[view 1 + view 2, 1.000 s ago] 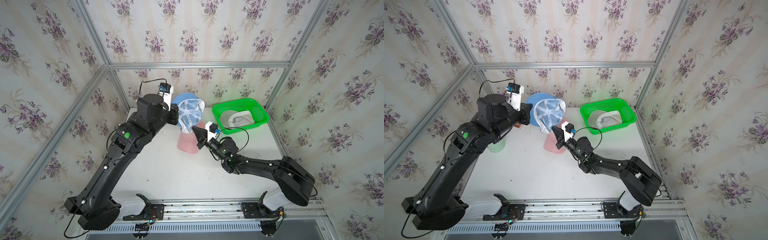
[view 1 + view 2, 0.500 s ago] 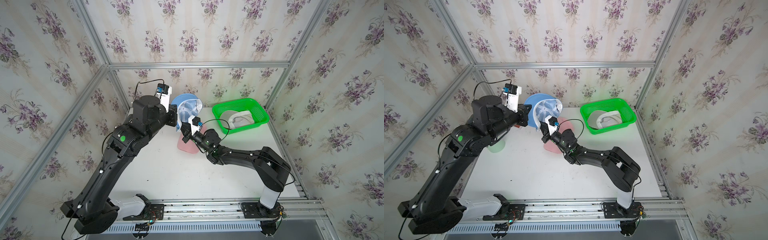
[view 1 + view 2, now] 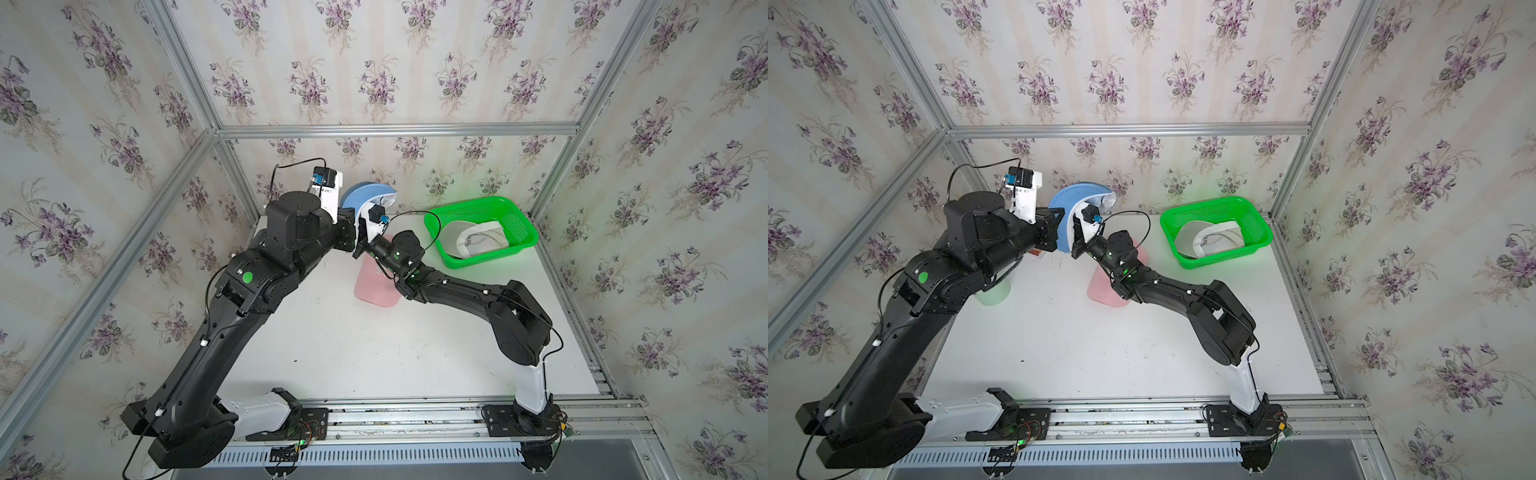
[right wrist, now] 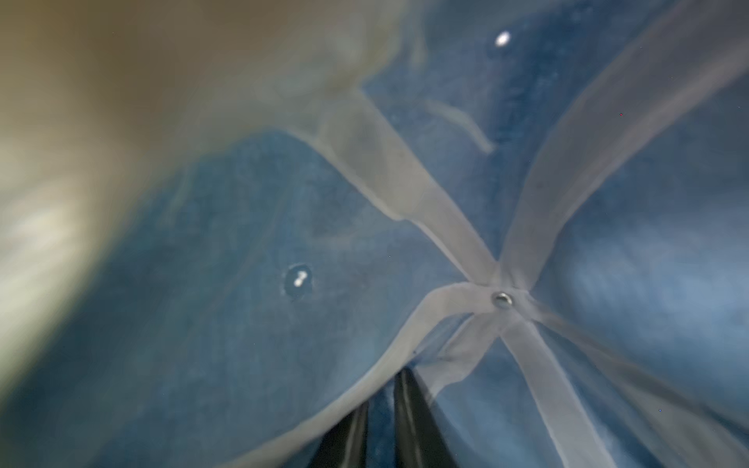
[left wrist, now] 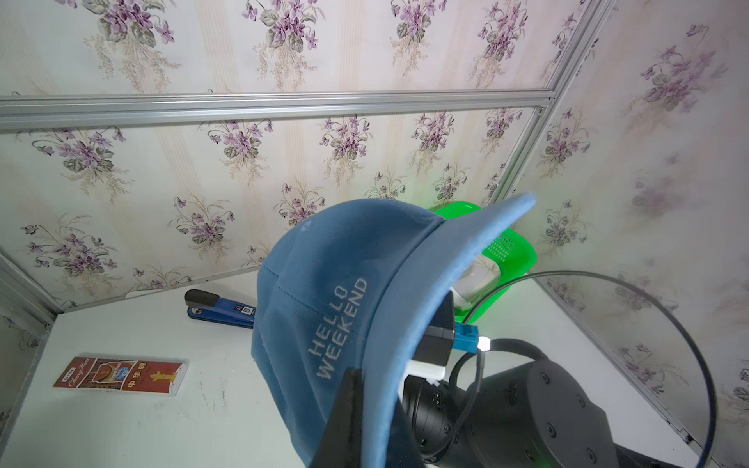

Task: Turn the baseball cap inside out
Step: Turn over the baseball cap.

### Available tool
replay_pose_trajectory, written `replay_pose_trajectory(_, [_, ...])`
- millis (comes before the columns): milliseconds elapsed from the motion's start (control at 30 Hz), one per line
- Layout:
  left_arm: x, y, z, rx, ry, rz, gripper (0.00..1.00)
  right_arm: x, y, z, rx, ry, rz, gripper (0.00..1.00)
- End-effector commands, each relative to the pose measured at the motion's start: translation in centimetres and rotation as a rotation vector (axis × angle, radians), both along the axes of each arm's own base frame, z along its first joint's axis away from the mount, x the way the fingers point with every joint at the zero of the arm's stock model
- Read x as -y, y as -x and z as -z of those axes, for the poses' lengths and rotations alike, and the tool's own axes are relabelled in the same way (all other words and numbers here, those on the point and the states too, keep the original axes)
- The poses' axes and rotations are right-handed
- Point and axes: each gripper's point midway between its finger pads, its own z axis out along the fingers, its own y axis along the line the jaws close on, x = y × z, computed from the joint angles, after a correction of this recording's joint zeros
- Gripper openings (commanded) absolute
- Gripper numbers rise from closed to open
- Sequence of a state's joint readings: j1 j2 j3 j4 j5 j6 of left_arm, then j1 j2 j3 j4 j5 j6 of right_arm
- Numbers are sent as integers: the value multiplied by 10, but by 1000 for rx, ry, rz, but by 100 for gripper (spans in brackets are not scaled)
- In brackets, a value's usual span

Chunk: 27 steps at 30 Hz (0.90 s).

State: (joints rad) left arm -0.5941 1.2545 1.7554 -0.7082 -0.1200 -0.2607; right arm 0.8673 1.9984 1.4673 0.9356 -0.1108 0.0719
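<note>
Baseball cap [image 5: 324,283], blue, is being held up off the bench [image 3: 374,353] near the back wall; it is being gripped at the edge beside the brim by the left hand [image 3: 1057,224], which is being kept clenched on the cloth; the words "HELLO WEEKEND" are being shown in pale capitals on its front panel. The right hand [image 4: 383,389] is being pushed inside the crown, where six pale seam tapes are being seen meeting at one metal rivet; its dark fingers [image 4: 409,425] are being seen a little apart with blue cloth between them, and whether they are clenched on the lining or released cannot be told.

Three caps are being counted: the blue one, one pink cap [image 3: 374,286] lying on the bench under the right arm, and one white cap [image 3: 473,241] lying in the one green basket [image 3: 490,255], its lettering too small to read. One pale green thing [image 3: 992,293] is being half hidden by the left arm. One blue and black stapler [image 5: 221,310] and one red packet [image 5: 121,375], printed with script lettering and Chinese characters, are being seen lying on the bench well apart.
</note>
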Motion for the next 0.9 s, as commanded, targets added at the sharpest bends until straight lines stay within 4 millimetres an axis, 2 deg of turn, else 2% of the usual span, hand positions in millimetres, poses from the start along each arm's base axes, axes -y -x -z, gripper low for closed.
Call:
replay_pose_trajectory(0, [5,3,3,-20,18,26,0,7,1,12,-20,33,14,26])
replay_pose_trajectory(100, [-8,-1,-2,12,-46,-34,0,26,17,24,-33,34,15,34])
replay_pose_trajectory(233, [-19,-7,-6,36,-105,-85,0,67,41,35,-52,9,60,46])
replay_pose_trajectory(333, [-21,-7,-7,47,-122,-89,0,97,56,33,-50,-6,103,49])
replay_pose_trajectory(467, [-20,-7,-4,38,-138,-78,0,121,67,27,-37,11,152,49])
replay_pose_trajectory(533, [-15,-7,-1,25,-127,-58,0,127,68,19,-16,17,177,47])
replay_pose_trajectory(633, [-6,-5,5,-1,-99,-22,0,122,60,10,10,60,210,40])
replay_pose_trajectory(800, [4,-5,17,-34,-87,6,0,108,39,3,61,118,278,11])
replay_pose_trajectory(867, [5,-5,17,-36,-81,9,0,104,25,6,59,149,324,6])
